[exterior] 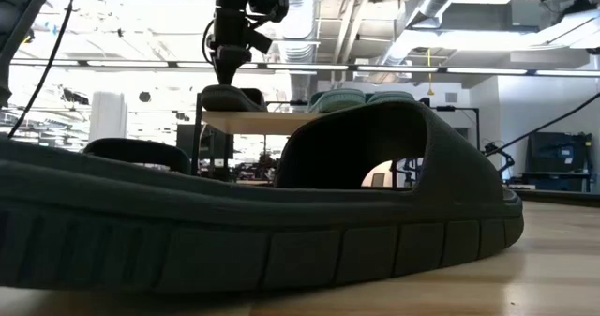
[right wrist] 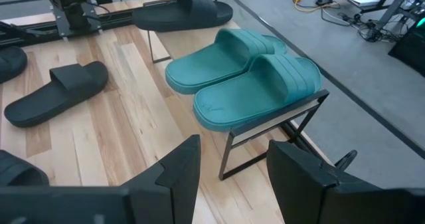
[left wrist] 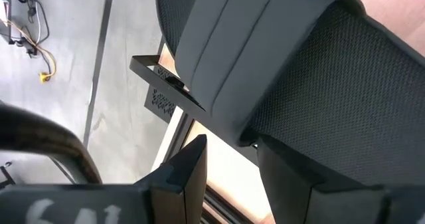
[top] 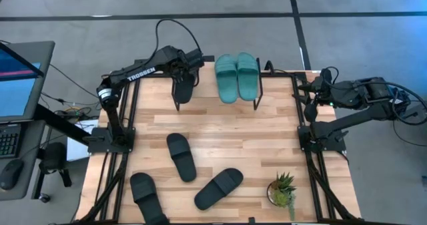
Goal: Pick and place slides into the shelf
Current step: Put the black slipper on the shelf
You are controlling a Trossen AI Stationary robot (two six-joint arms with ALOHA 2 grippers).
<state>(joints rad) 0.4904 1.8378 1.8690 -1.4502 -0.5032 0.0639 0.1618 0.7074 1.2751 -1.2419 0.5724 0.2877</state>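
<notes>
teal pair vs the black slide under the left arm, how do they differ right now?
Colour: the teal pair is teal-green; the black slide is dark.
Contact: the left hand is at the black slide, with one of its fingers beside its strap; the teal pair sits untouched.
Spot: the black slide is at the left end of the shelf; the teal pair sits side by side to its right.
Shared: all rest on the shelf top. The right hand waits open, off to the side.
</notes>
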